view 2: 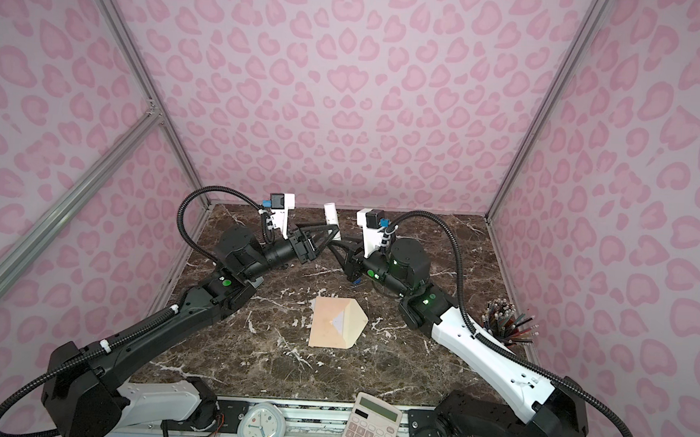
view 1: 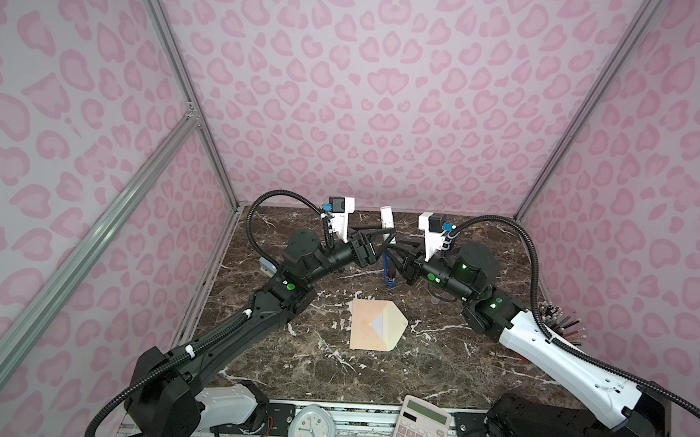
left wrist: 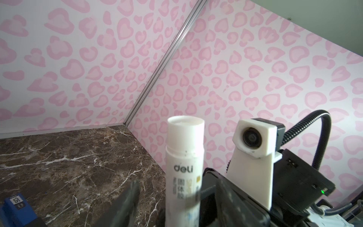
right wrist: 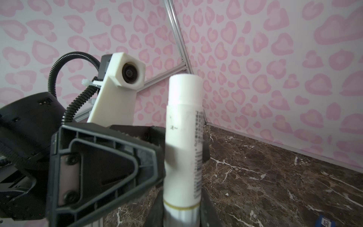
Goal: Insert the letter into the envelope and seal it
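The right gripper clenches a white glue stick, roughly upright above the back of the marble surface. The left gripper stands released, its fingers clear of the tube. The envelope lies flat mid-surface, well apart from both, flap point toward the right arm; the letter cannot be made out. A blue object sits beneath the grippers. A calculator and clock line the front edge, with pencils at right.
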`<state>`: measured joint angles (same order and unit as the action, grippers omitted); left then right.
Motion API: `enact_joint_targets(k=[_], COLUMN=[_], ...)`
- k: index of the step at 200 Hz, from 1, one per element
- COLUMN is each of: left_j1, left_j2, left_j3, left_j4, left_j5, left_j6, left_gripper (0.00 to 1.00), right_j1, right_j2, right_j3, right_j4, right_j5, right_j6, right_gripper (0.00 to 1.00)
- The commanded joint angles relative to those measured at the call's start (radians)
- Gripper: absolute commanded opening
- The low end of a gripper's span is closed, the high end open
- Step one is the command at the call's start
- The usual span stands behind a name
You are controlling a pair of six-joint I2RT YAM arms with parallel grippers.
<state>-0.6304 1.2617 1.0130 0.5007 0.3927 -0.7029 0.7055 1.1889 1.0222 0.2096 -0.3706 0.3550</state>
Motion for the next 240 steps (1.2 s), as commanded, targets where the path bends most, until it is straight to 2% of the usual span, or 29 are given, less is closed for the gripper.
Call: enact_joint_targets(k=[1, 75, 207, 240], left_j1=[0.013, 0.031, 0.038, 0.045], left_j2=[-0.001, 0.045, 0.05, 0.062], left_j3=[0.016, 0.054, 0.057, 0.064], left_j4=[0.011, 0.014, -0.007, -0.006], left_j5=[0.008, 0.189, 0.194, 0.198], left_j6=[0.007, -0.023, -0.01, -0.015], left_gripper=[0.65, 0.63, 0.5, 0.41], right_j1=[0.003, 0.009, 0.015, 0.015], right_j2=[-0.012, -0.039, -0.027, -0.023], right_j3=[-0.008, -0.027, -0.028, -0.028], right_j4=[-0.024, -0.052, -0.056, -0.055], right_j5=[-0.004, -0.004, -0.016, -0.014], right_j6=[-0.021, -0.011, -0.007, -0.01], right_gripper=[0.21, 0.21, 0.21, 0.21])
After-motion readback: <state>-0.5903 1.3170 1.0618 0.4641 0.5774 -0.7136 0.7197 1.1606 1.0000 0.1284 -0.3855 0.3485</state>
